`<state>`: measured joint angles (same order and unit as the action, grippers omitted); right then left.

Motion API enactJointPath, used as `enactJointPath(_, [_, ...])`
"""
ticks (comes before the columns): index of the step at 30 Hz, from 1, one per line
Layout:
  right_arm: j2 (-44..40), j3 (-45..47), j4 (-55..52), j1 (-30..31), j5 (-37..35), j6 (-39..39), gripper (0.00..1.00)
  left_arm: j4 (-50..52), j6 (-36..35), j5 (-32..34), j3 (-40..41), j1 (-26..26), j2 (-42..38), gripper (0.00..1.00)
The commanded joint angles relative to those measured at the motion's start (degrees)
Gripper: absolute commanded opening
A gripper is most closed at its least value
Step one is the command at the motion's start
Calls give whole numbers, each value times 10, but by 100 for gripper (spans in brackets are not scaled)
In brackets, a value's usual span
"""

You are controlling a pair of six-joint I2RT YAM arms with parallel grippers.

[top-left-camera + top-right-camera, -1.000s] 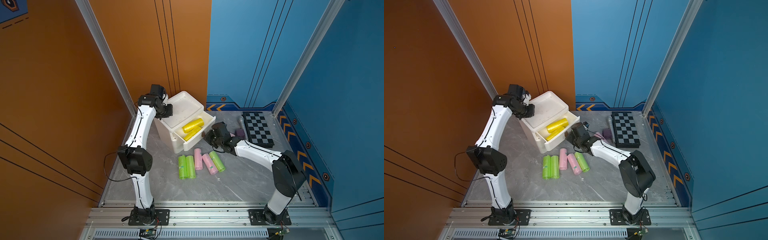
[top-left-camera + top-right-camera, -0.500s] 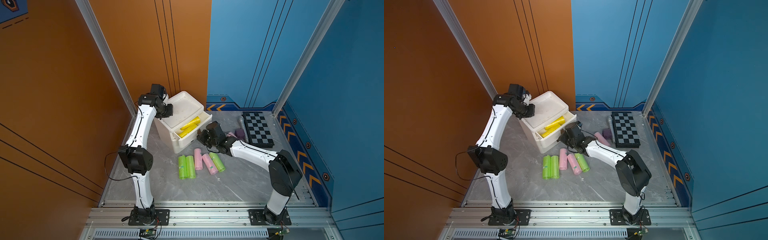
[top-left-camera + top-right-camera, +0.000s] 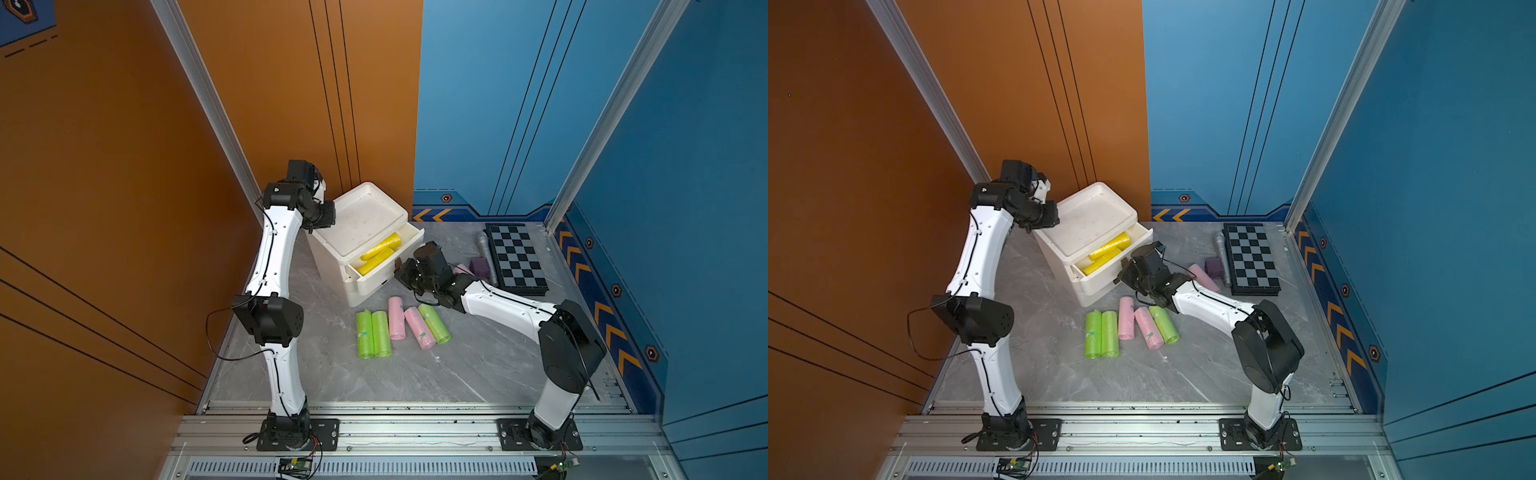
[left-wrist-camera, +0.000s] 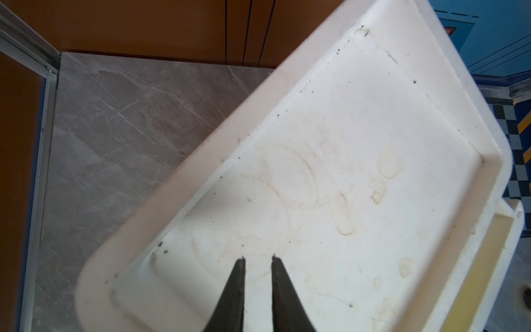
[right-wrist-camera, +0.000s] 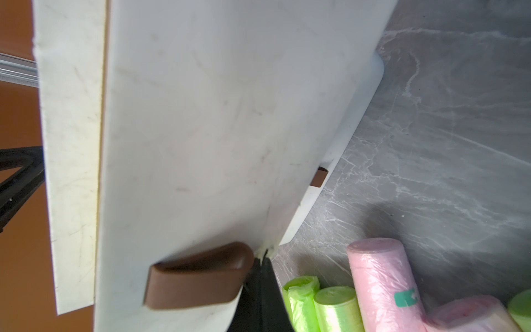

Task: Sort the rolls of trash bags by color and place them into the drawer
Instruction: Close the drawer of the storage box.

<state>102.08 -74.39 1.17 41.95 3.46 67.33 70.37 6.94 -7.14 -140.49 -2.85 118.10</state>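
Note:
The white drawer [image 3: 376, 279] [image 3: 1100, 281] of the small cabinet stands partly open, and two yellow rolls of trash bags [image 3: 379, 253] [image 3: 1106, 253] lie inside it. My right gripper [image 3: 401, 270] [image 5: 263, 256] is shut, its tip against the drawer front [image 5: 201, 129] beside the brown handle [image 5: 198, 276]. On the floor in front lie green rolls [image 3: 373, 334] [image 5: 336, 307] and pink rolls [image 3: 397, 318] [image 5: 382, 281], with another green roll [image 3: 434, 324]. One pink roll [image 3: 1204, 276] lies behind my right arm. My left gripper [image 4: 258, 258] hangs slightly open and empty over the cabinet's top tray [image 4: 448, 95].
A grey microphone [image 3: 484, 253], a purple cube [image 3: 480, 266] and a chessboard [image 3: 517, 259] lie at the back right. The orange wall stands close behind the cabinet. Bare marble floor stretches toward the front rail [image 3: 395, 419].
My right gripper has moved left against the drawer front, and the drawer has slid partly in over the yellow rolls. The left fingers have parted a little.

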Motion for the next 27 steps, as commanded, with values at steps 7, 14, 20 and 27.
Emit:
enactJointPath(7, [-25, 10, 18, -6, 11, 4, 3, 16, -47, -3, -47, 17, 19, 28])
enactJointPath(14, [-23, 7, 15, -12, 16, 5, 3, 15, -95, 6, -63, 27, 27, 30])
enactJointPath(20, [-17, 4, 18, -13, 18, 8, 3, 16, -106, 6, -63, 34, 40, 21])
enactJointPath(27, [-6, -4, 20, -13, 24, 11, 3, 16, -110, 14, -72, 37, 44, 20])
